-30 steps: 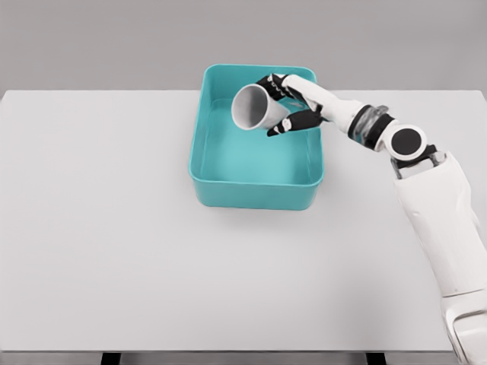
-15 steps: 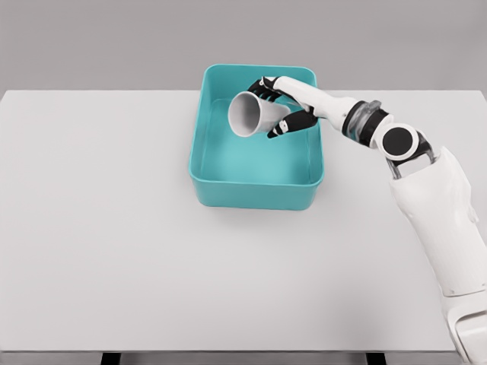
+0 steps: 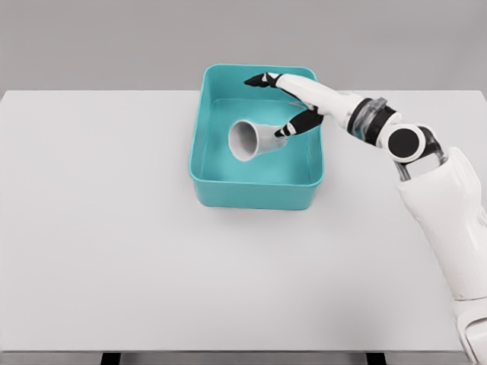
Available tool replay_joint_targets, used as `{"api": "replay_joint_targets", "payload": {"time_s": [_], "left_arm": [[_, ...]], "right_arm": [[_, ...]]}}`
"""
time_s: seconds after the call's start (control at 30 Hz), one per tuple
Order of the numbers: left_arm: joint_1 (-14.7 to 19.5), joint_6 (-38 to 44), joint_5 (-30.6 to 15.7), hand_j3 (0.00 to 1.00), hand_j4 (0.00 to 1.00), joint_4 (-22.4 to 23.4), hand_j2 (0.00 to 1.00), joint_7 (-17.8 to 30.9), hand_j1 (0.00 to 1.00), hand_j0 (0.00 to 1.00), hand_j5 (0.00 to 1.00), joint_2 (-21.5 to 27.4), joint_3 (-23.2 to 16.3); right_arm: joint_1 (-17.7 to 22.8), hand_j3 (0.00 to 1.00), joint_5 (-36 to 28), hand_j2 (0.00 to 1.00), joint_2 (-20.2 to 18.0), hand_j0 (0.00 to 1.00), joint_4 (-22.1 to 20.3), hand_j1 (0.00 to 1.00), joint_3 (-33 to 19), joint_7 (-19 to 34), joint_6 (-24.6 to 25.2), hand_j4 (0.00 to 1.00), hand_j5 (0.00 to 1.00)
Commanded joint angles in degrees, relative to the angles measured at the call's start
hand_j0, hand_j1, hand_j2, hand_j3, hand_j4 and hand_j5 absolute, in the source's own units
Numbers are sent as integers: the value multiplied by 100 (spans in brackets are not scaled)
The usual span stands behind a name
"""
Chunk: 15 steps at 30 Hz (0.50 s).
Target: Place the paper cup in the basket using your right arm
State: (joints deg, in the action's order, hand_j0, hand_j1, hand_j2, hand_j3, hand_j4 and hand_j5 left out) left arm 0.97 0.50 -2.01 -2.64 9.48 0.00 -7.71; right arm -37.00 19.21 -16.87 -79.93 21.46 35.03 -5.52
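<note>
Head view: your right hand (image 3: pixel 285 103) is spread, white paper cup (image 3: pixel 255 140) released inside teal plastic basket (image 3: pixel 255 190); withdrawing low could snag it.

Your right hand (image 3: pixel 293 103) sits over the far right part of the teal basket (image 3: pixel 255 194), fingers (image 3: pixel 259 79) spread. The paper cup (image 3: pixel 253 139) lies on its side inside, mouth toward the left wall, just below your thumb. Basket walls enclose it on all four sides; access from above only. The tabletop (image 3: pixel 114 228) around the basket gives you open passage.
</note>
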Motion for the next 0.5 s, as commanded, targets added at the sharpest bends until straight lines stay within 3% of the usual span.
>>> {"api": "replay_joint_targets", "payload": {"time_s": [0.0,0.1,0.27,0.33,0.47], "left_arm": [[0,3,-1,100,100,0,100,1,100,100,100,0,-3],[0,-6,-1,100,100,0,100,1,100,100,100,0,-3],[0,3,-1,100,100,0,100,1,100,100,100,0,-3],[0,-6,-1,100,100,0,100,1,100,100,100,0,-3],[0,3,-1,100,100,0,100,1,100,100,100,0,-3]], "right_arm": [[9,99,-58,99,-255,99,-418,99,-19,-3,95,99,99],[316,100,-347,100,-668,100,-1060,100,-159,-3,201,100,100],[1177,100,-2114,100,-1749,100,-2027,100,-1205,-3,175,100,100],[1555,100,-2624,100,-2030,100,-2106,100,-1609,-3,131,100,100],[2495,100,-3284,100,-2092,100,-2106,100,-2471,-3,104,100,100]]}}
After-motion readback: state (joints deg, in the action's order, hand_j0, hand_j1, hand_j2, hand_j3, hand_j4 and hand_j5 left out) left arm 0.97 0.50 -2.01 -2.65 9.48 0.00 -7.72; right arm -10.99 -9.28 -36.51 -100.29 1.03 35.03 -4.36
